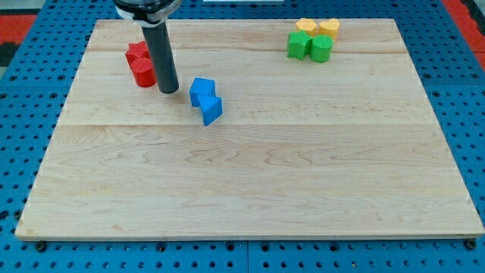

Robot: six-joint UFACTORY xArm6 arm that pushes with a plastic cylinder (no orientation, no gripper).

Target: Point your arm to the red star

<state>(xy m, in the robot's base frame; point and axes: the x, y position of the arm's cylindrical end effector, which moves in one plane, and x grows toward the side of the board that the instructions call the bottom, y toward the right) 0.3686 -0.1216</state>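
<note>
1. Far left of the board [250, 182]: two red blocks sit touching near the view's top-left corner. The upper one, the red star [136, 52], shows notched edges; the lower red block [142, 73] looks rounded, though the rod hides its right side and its shape cannot be confirmed.
2. Just to their right: the rod descends from the view's top, and my tip [169, 91] rests on the board beside the lower red block, touching it or nearly so. The red star lies up and to the left of the tip, close by.
3. Claw state: there is none on this arm, only the plain rod, so nothing is clenched, released or grasped.
4. Step in hand, in my judgement: the closing approach, nearly complete. The next move calls for a short slide toward the view's top-left, skirting the lower red block so as not to shove it into the star.
5. Right of the tip: two blue blocks [205, 100], touching, near.
6. Far right, top: two yellow blocks [317, 27] and two green blocks [309, 47], clustered, well apart from the tip.
</note>
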